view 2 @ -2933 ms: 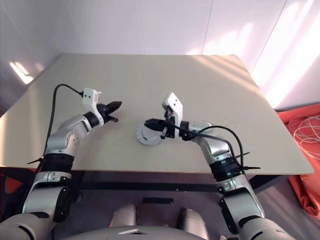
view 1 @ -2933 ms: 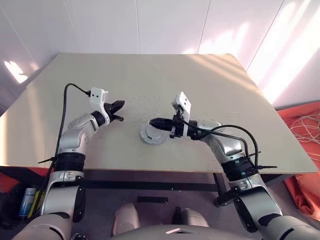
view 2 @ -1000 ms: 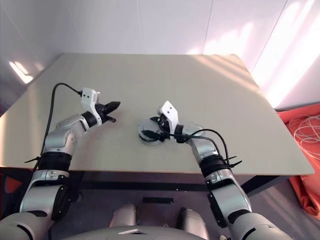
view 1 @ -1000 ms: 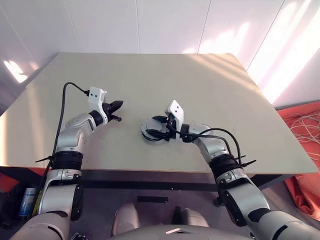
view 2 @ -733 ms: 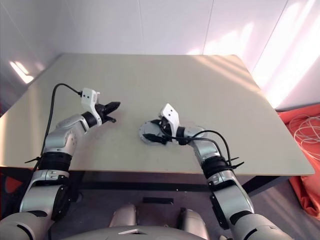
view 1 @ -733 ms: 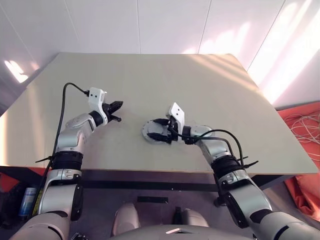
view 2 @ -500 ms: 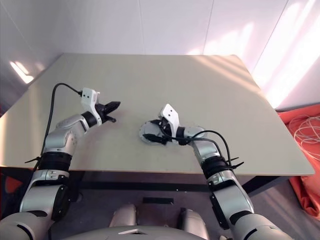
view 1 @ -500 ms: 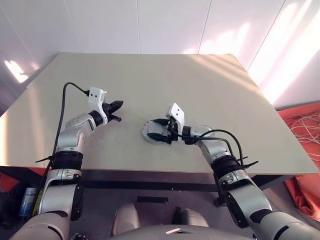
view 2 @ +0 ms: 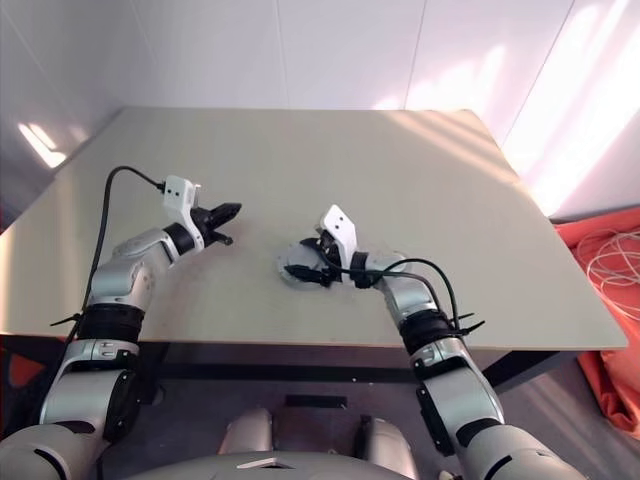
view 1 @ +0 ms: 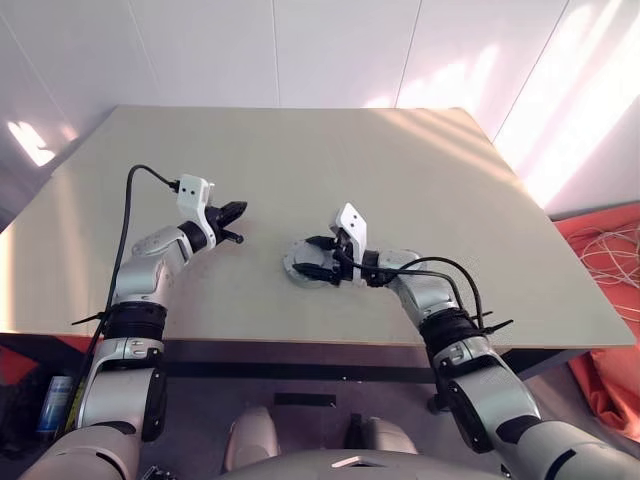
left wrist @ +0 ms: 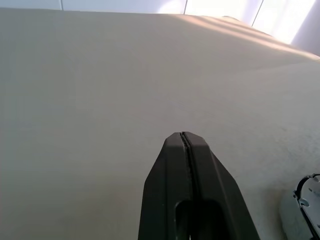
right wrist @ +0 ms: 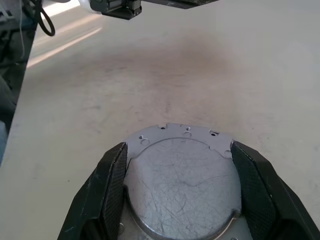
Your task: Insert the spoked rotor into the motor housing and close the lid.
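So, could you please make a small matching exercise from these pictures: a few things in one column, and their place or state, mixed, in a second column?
Column one:
1. left claw
2. right claw
3. lid
4. table

Column two:
A. round and silver-grey, lying between two black fingers
B. fingers pressed together, holding nothing, above bare table
C. beige, carrying the motor part near its front edge
D. fingers spread wide, one on each side of a disc

Pairs: 1-B, 2-D, 3-A, 4-C
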You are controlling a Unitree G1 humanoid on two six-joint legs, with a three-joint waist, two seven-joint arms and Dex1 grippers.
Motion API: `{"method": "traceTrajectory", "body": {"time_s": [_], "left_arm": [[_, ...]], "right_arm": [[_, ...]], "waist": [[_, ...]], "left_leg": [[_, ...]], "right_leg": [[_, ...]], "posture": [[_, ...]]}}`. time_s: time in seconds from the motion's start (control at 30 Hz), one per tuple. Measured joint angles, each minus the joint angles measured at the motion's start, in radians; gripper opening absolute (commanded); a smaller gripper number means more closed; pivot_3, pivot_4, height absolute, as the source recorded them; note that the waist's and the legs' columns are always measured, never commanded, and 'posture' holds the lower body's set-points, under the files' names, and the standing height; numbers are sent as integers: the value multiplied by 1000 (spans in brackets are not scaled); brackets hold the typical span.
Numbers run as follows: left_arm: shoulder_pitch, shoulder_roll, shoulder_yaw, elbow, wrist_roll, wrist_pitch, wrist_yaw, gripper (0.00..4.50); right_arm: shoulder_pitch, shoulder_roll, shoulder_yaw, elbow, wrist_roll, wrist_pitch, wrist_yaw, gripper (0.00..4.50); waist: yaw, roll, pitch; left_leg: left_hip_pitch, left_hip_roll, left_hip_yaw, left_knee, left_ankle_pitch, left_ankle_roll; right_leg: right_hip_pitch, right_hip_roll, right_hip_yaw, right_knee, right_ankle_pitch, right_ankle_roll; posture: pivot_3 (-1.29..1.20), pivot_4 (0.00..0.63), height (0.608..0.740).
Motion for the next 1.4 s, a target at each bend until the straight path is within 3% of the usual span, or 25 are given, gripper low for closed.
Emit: {"method": "traceTrajectory", "body": {"time_s": [0.57,1.4], "left_arm": [[0,0,-2,-4,-1,2,4,0],[2,-4,-3,-22,-1,7,11,0]], "right_arm": [[-30,25,-4,61,-17,-53,-56,3172],[-9,-3,-9,-4,1,9,19,3172]], "waist": [[-20,0,0],[-18,0,0]], "left_leg": [[0,0,0,0,0,0],[-2,-1,0,-2,-1,2]], "right_leg": [[0,0,0,0,0,0],[-1,0,0,-3,0,0]], "posture": [[0,0,740],[0,0,740]]}}
